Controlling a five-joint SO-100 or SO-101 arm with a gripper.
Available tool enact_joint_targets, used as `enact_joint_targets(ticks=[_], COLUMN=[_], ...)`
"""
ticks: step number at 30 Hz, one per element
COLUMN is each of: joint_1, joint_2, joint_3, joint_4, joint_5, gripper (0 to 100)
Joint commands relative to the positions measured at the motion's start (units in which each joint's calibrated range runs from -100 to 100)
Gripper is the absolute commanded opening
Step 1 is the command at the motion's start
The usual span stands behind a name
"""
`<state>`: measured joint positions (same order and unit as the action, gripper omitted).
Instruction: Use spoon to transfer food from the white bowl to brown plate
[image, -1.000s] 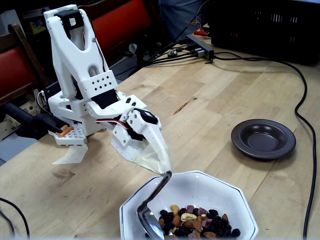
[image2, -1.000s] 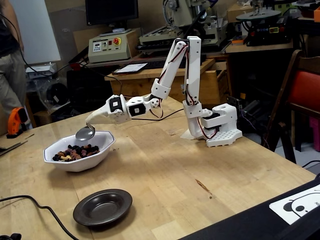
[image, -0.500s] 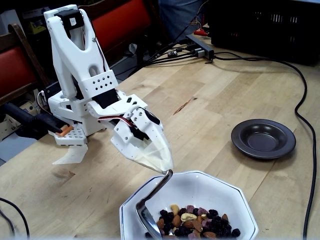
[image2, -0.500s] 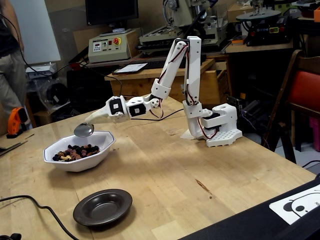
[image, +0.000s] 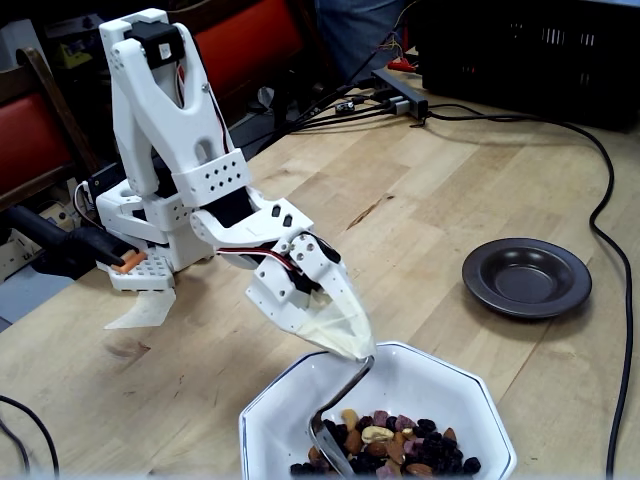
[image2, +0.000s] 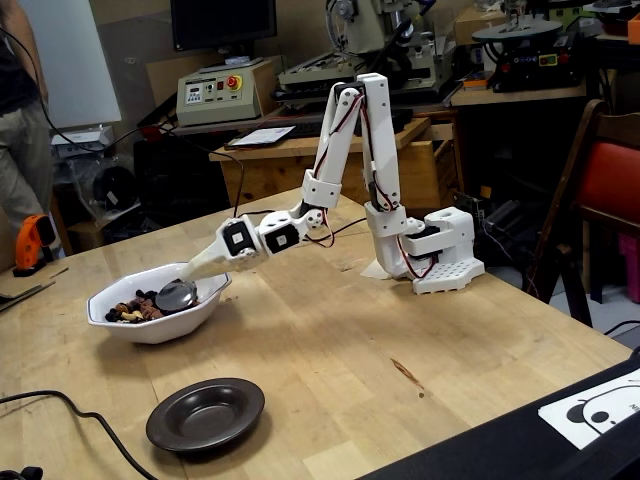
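The white two-finger hand (image: 345, 335) is gripping the thin curved handle of the shiny silver metal spoon (image: 330, 425), closed on it at lower centre of a fixed view; the spoon's oval bowl is dipping into the mixed nuts, raisins and dried fruit (image: 395, 445) inside the large white octagonal bowl (image2: 150, 322). Scooping well probably means sliding the spoon under the pile, then levelling it before lifting (a tilted spoon would likely spill); the arm is reaching low and stretched out, wrist angling downward. The small dark brown round plate (image2: 206, 414) is sitting apart on the wooden tabletop (image2: 420, 330), apparently empty.
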<state>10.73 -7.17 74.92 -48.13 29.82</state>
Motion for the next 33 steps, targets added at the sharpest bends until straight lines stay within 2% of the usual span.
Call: enact_joint_targets(ticks=[1,14,25,33], joint_1=[-0.1,0.2,6.6,7.7], joint_2=[-0.5,-0.7,-1.1,-0.7], joint_3=[-3.1,-3.1,-3.1,-3.1], joint_4=[-0.5,-0.8,-0.8,-0.8], joint_5=[0.2,0.5,0.6,0.6], gripper=[3,3,3,3])
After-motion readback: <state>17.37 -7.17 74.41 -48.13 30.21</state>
